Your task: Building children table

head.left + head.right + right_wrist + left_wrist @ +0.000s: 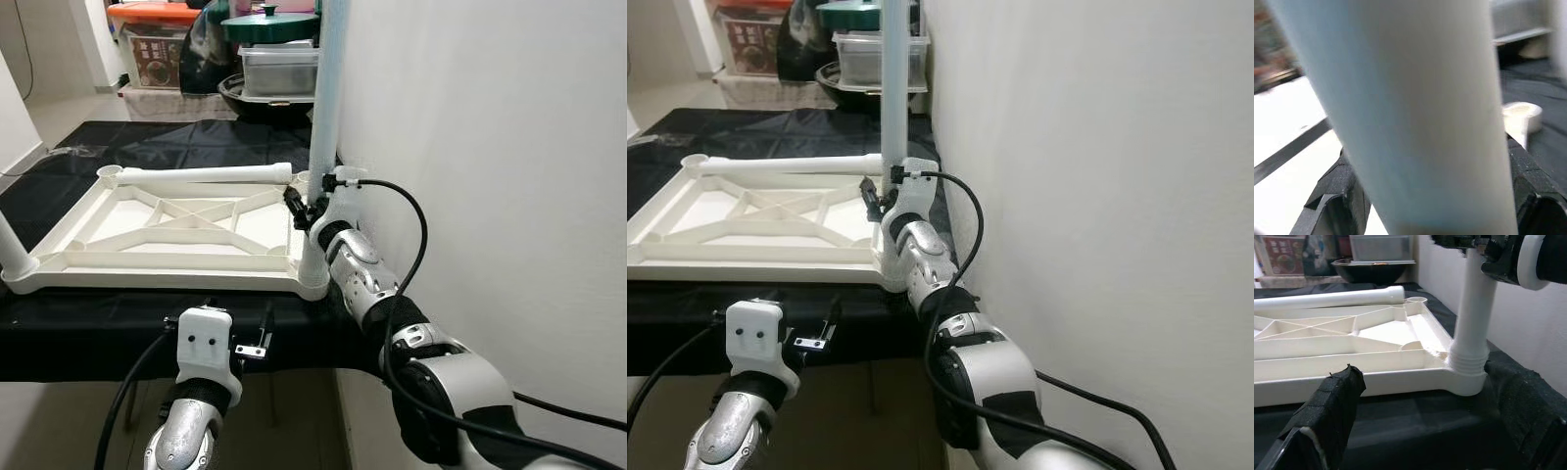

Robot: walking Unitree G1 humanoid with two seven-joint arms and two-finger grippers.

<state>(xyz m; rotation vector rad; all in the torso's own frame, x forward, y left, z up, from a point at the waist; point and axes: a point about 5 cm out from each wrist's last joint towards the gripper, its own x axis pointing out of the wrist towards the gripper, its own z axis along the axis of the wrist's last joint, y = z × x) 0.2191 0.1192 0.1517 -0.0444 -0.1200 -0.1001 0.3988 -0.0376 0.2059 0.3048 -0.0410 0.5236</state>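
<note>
While seated on black cloth with ribbed underside up, white tabletop carries upright leg in near right corner socket, close against the wall. Right gripper clamped around that leg partway up, black fingers pressed to either side of the tube. Second leg lying loose across far edge of the frame, one end near far right socket. Another upright leg at near left corner. Left gripper low at front edge of the cloth, just short of the tabletop; fingers spread, holding nothing.

Step judged: seating or twisting the leg home in its socket.

Risks, judged:
- Leg off vertical when pushed: threads jam or socket collar binds.
- Tabletop unbraced; torque from the leg likely to swing or slide it on the cloth.
- Elbow room against the wall tight; arm contact could skew the push.
- Loose leg could roll off if the frame jolts.
</note>
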